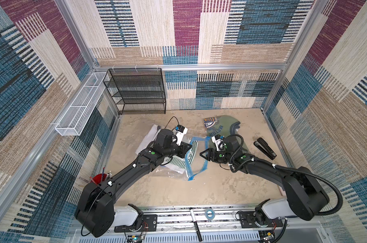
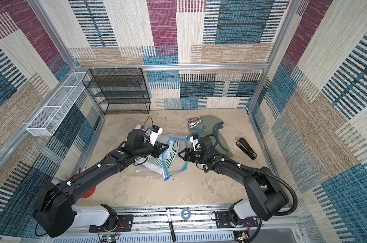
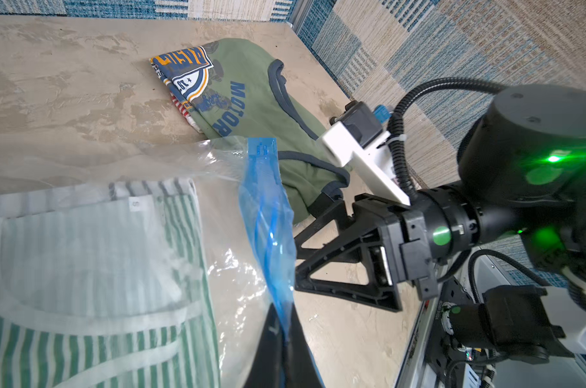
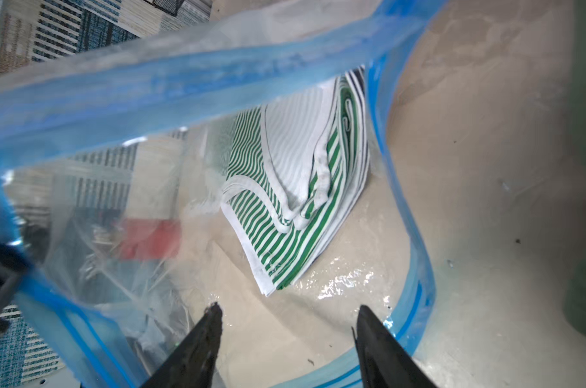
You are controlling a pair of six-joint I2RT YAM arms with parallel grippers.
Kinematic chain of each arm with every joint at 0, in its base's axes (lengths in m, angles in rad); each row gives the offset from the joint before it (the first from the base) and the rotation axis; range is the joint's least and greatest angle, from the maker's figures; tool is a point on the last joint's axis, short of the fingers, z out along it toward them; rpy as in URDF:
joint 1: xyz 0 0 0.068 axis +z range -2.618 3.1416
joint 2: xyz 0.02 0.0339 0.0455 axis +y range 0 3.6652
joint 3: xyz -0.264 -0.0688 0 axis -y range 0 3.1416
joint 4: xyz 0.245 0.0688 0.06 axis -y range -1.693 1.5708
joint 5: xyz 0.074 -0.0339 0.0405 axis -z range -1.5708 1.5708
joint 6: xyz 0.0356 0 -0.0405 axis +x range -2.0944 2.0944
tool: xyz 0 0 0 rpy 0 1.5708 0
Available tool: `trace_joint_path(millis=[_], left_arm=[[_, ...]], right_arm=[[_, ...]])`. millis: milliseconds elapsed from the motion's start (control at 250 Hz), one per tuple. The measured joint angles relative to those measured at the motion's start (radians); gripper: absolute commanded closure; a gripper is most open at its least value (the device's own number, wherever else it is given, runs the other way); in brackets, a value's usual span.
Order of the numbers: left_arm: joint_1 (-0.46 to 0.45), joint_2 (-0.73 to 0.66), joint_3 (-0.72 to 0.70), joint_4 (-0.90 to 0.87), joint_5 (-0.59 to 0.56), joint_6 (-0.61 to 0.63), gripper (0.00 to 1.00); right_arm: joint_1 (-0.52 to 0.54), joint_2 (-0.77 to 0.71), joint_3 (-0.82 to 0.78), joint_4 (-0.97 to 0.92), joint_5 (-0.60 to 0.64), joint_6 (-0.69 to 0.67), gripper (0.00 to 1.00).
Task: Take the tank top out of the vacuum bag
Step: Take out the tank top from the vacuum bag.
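Tank top, folded and striped green and white, lies inside the vacuum bag, which rests crumpled on the beige table about midway between the two arms; in both top views the striped cloth shows through the clear plastic. The bag's blue zip strip is parted into a wide loop, so the mouth gapes toward the right arm. The left gripper is pinched fully together on one run of that strip and holds it raised off the table, the blue band running out from between its tips in the left wrist view. The right gripper has its jaws apart with nothing between them; its dark fingertips sit at the mouth of the bag, over the lower plastic layer, pointing at the folded corner of the tank top, near it but not touching. Beyond the right arm an olive green T-shirt printed MOTOR lies on the table outside the bag, and a black stapler lies near it toward the right wall. A black mesh shelf stands at the back left corner, a white wire basket hangs on the left wall, and a red cup with pens sits partly hidden by the left arm
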Motion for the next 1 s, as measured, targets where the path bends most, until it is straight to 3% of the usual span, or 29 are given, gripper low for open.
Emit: trace_joint_path(millis=[204, 448, 604, 1004], left_arm=[[-0.015, 0.023, -0.013, 0.014, -0.048, -0.002, 1.00], [-0.028, 0.083, 0.019, 0.040, -0.126, -0.037, 1.00], [-0.037, 0.127, 0.068, 0.052, -0.147, -0.084, 1.00], [-0.042, 0.177, 0.087, 0.054, -0.145, -0.088, 1.00]], right_arm=[[0.029, 0.111, 0.036, 0.104, 0.005, 0.006, 0.47], [0.077, 0.153, 0.010, 0.204, 0.113, 0.006, 0.52], [0.087, 0.193, -0.030, 0.275, 0.175, 0.031, 0.53], [0.095, 0.315, -0.003, 0.403, 0.172, 0.115, 0.54]])
